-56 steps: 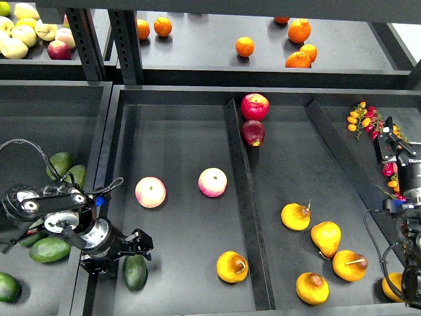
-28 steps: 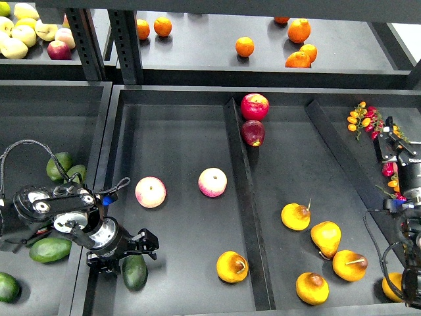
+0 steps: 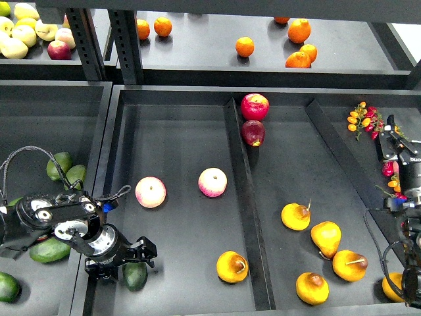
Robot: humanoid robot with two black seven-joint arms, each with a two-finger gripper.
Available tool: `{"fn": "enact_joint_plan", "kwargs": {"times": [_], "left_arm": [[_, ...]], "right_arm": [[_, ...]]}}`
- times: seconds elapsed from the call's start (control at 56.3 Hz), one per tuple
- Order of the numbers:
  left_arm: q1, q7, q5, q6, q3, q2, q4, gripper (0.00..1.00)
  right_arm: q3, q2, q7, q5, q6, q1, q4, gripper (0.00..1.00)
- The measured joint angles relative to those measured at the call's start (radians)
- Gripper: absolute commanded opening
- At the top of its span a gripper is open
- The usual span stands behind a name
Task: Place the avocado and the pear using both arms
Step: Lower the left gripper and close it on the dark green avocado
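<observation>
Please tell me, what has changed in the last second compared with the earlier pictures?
The left gripper moved down toward the near edge, and its fingers now reach over the avocado, covering its top; a firm hold cannot be confirmed. The avocado, the pear beside the divider, the two apples and the right gripper stayed where they were.

We see small white lettering on our right arm [image 3: 413,172], too tiny for us to read.

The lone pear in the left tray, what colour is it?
Yellow-orange with a brown blotch by its stem, that squat pear; the head view shows it best.
</observation>
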Motion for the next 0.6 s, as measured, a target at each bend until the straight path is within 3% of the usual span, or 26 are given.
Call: {"fn": "enact_joint_plan", "kwargs": {"times": [0.16, 0.604], "left_arm": [[0.000, 0.000, 0.001, 0.000, -0.026, -0.004, 0.021, 0.61], [0.029, 0.000, 0.055, 0.000, -0.075, -0.012, 0.044, 0.42]], "right_arm": [[0.001, 0.000, 0.000, 0.000, 0.003, 0.001, 0.000, 1.00], [0.003, -0.003, 0.000, 0.000, 0.028, 0.001, 0.000, 1.00]]}}
